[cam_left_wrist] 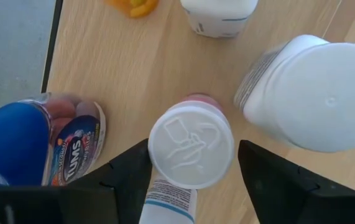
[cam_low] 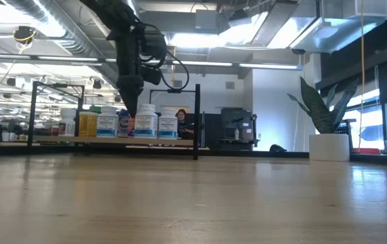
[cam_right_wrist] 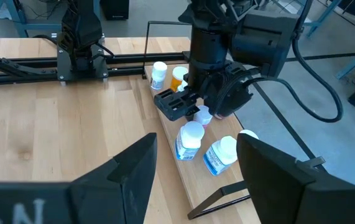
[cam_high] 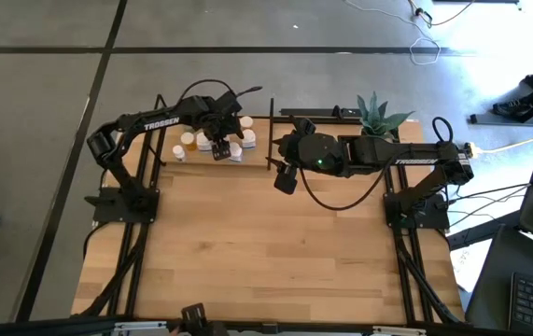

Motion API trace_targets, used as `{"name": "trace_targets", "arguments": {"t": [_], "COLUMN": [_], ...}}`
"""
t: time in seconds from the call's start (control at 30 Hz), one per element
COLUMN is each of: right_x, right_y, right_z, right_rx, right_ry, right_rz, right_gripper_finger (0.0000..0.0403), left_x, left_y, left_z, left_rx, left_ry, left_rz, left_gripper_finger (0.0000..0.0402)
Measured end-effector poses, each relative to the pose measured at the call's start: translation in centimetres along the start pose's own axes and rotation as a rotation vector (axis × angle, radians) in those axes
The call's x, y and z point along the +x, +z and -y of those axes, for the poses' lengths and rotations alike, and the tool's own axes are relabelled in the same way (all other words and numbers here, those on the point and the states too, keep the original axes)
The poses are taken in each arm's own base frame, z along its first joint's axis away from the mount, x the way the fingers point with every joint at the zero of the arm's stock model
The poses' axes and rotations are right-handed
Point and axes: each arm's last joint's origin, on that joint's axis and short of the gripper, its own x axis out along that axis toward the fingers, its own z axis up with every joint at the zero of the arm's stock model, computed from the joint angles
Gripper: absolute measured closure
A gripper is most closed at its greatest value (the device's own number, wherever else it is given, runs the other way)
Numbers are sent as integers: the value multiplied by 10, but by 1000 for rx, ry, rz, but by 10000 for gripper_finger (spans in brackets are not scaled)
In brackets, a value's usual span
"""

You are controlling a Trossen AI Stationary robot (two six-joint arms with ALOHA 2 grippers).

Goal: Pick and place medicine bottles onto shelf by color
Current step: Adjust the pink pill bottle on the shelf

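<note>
Left gripper (cam_left_wrist: 191, 163) is hovering over the shelf (cam_high: 257, 149), jaws standing wide on either side of a white-capped pink-sided bottle (cam_left_wrist: 191, 146), not visibly pinching it. Tums bottle (cam_left_wrist: 71, 146) is standing beside it. Right gripper (cam_right_wrist: 196, 168) is waiting with jaws apart, holding nothing, near the shelf's end.

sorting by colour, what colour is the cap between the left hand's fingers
White cap, clearest in the left wrist view.

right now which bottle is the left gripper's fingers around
The small white-capped bottle with the embossed lid, standing on the shelf between the left gripper's open fingers. The blue-capped bottle and the big white bottle stand outside them.
</note>
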Motion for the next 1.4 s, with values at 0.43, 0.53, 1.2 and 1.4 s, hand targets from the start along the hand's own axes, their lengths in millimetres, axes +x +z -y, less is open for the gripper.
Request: {"name": "trace_targets", "arguments": {"t": [0.43, 0.53, 1.2, 1.4], "right_x": [0, 0, 0, 0], "right_y": [0, 0, 0, 0], "right_z": [0, 0, 0, 0], "right_rx": [0, 0, 0, 0], "right_ry": [0, 0, 0, 0], "right_rz": [0, 0, 0, 0], "right_gripper_finger": [180, 180, 180, 180], "left_x": [0, 0, 0, 0], "left_y": [-4, -7, -7, -7], "left_z": [-2, -4, -4, -4], "left_rx": [-56, -71, -62, -68], "left_ry": [68, 64, 7, 8], "left_rz": [-49, -72, -58, -58], "left_gripper_finger": [206, 207, 208, 209]}}
